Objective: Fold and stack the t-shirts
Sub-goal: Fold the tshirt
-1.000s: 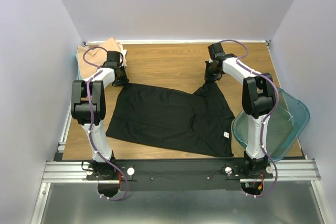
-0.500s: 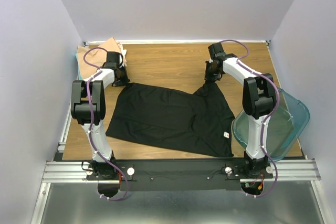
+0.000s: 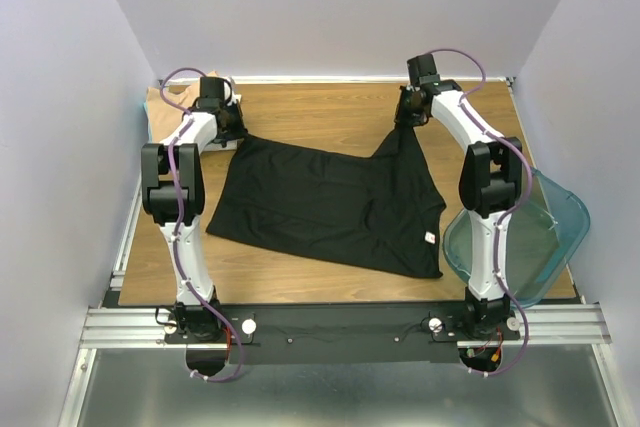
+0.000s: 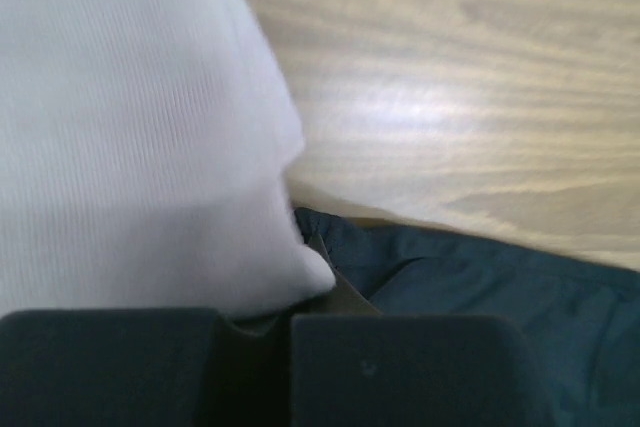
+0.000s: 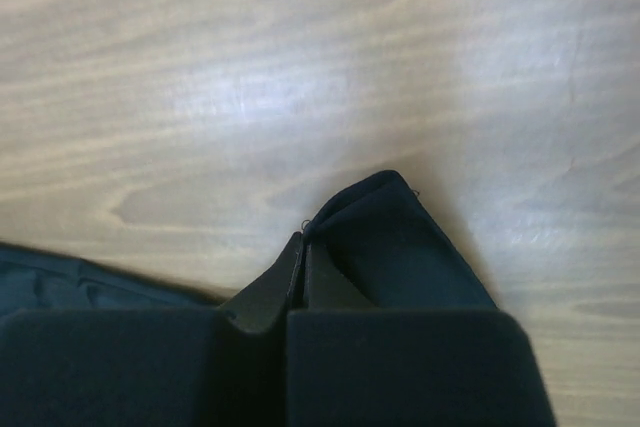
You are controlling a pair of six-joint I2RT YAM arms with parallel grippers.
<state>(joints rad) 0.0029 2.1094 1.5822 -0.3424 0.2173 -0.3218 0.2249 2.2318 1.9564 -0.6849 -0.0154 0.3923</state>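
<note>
A plain black t-shirt (image 3: 320,207) lies spread on the wooden table, a small white tag (image 3: 430,238) at its right edge. My left gripper (image 3: 235,132) is shut on the shirt's far left corner (image 4: 430,277), right beside a pale shirt (image 4: 130,137) of the pile. My right gripper (image 3: 403,127) is shut on the far right corner (image 5: 390,237), which stands up in a peak. A tan shirt (image 3: 165,99) lies on pale ones at the far left corner, partly hidden by my left arm.
A clear teal plastic bin (image 3: 545,237) sits at the table's right edge, next to my right arm. Bare wood (image 3: 320,112) shows beyond the black shirt. Pale walls close in on three sides.
Both grippers have moved away from me towards the far edge, each holding its corner. The black shirt has been dragged along.
</note>
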